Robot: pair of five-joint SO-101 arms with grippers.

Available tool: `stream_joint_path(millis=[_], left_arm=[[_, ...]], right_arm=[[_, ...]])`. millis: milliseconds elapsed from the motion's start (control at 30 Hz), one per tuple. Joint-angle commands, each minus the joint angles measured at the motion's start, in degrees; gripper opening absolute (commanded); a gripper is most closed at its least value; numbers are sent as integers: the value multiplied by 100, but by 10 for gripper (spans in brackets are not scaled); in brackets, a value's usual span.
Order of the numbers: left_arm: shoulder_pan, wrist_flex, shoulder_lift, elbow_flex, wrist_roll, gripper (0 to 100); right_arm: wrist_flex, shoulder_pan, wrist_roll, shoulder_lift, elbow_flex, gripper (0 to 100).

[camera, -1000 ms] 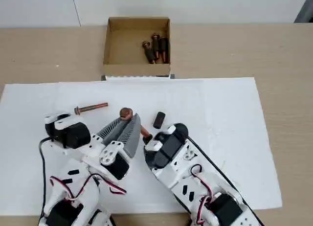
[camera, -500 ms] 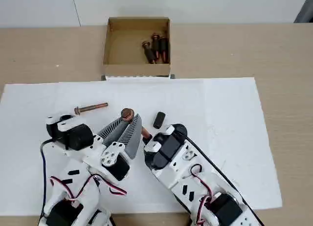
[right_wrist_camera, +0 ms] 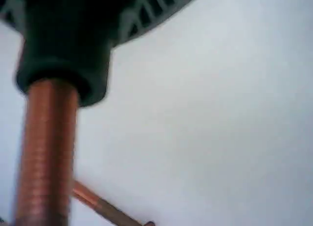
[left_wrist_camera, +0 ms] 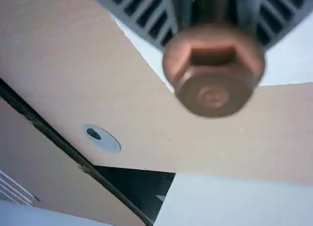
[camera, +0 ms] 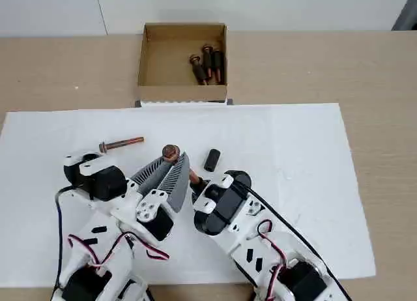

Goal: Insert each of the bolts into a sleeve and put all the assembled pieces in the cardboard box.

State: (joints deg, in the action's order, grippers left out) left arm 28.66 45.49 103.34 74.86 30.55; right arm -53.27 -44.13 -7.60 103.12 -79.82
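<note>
A: left gripper (camera: pixel 172 159) clenched on bolt (camera: pixel 169 150) head, right gripper (camera: pixel 197 182) grasping sleeve (right_wrist_camera: pixel 63 55), over white sheet (camera: pixel 293 184) toward arms' edge.
B: Risk: axes skewed, thread binds, sleeve twists out of grip.

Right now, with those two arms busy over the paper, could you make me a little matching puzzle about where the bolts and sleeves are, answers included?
Things:
1. loose bolt
2. loose sleeve
3. assembled pieces
4. bolt between the arms

Places and states:
a. inside the cardboard box
b. black, lying free on the white paper
c. gripped in the left claw
d. copper, lying free on the white paper

Pairs: 1-d, 2-b, 3-a, 4-c.
</note>
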Motion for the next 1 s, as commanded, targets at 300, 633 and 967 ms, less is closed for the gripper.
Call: stream_joint_path(millis=[300,633,967], left_arm=[[466,774,26,-13,-44,5],[844,1714,44,145,-167,5],[624,1626,26,145,-369,216]], right_arm=[[163,-31,-62,75,141,4],[426,-31,-70,66,88,4],[444,-22,-281,66,26,4]])
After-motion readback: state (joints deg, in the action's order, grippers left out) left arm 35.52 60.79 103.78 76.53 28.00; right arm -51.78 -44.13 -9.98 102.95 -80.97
